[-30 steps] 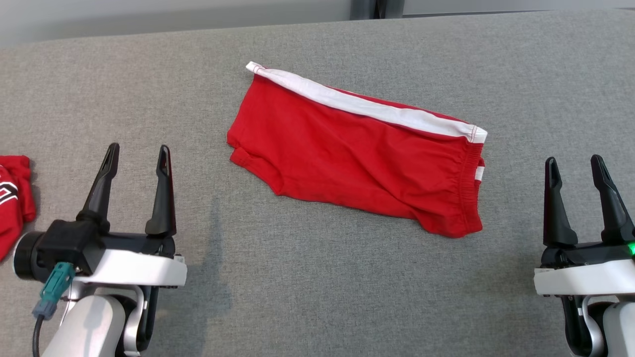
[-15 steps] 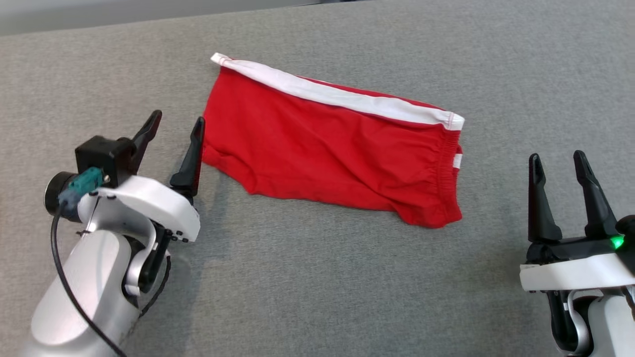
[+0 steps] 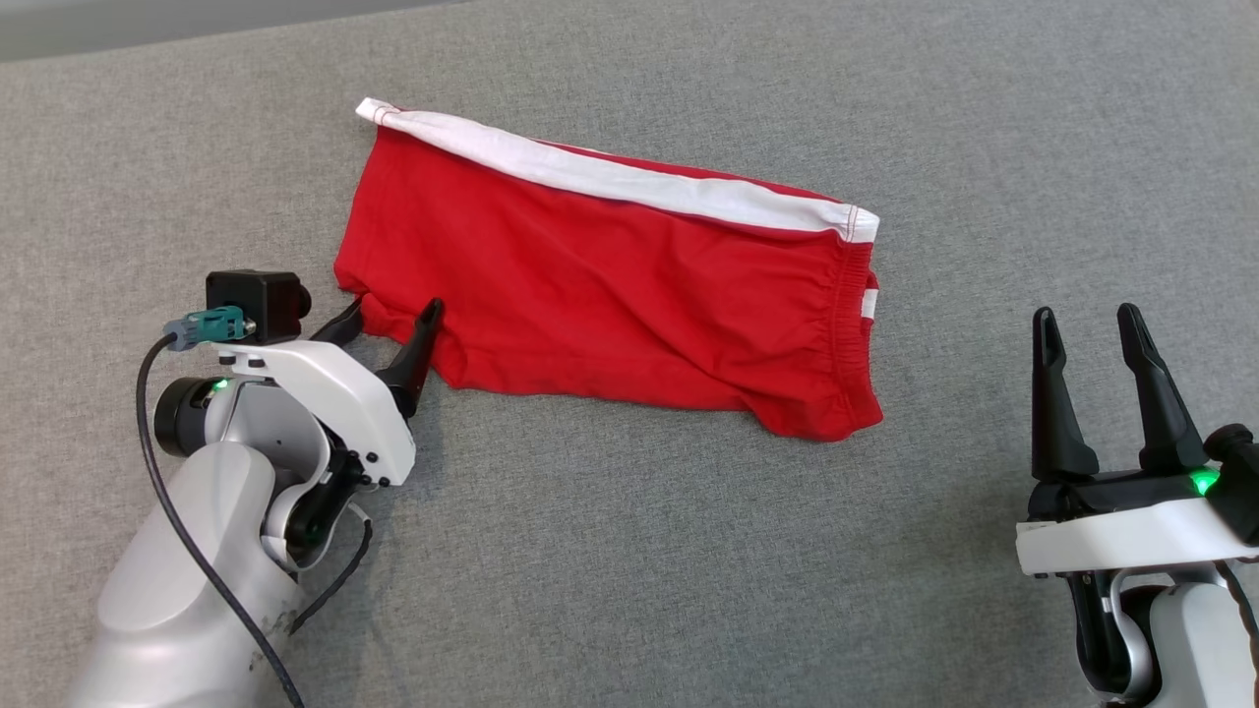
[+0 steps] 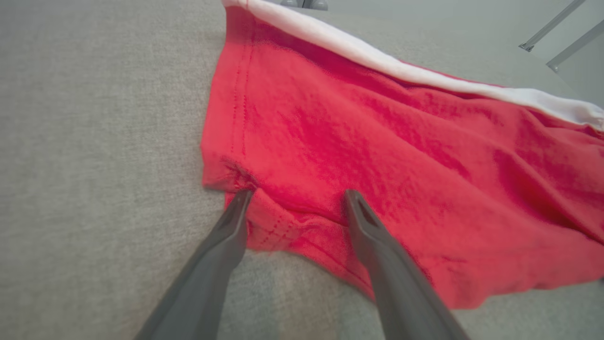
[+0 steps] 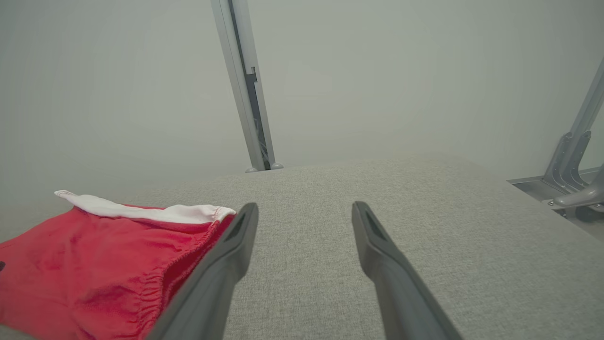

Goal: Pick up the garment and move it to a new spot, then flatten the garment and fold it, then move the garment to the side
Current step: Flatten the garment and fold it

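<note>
Garment: red shorts with a white stripe, lying fairly flat on the grey table, centre-left in the head view. Left gripper sits at the near left hem corner, jaws spread, one tip either side of the hem. Nothing is pinched. Right gripper stands well apart to the right, jaws spread and empty.

Left wrist view: both fingers straddle the stitched hem, one tip at the corner bump and the other over cloth. Whether the tips touch the fabric cannot be confirmed. Judgement: the pickup is at the approach stage. Recommend lowering until the tips press the table, then closing on the hem and taking both layers before any lift.

Right wrist view: this gripper points over bare table just beside the waistband end. Recommend it take that waistband corner so the lift is level.
</note>
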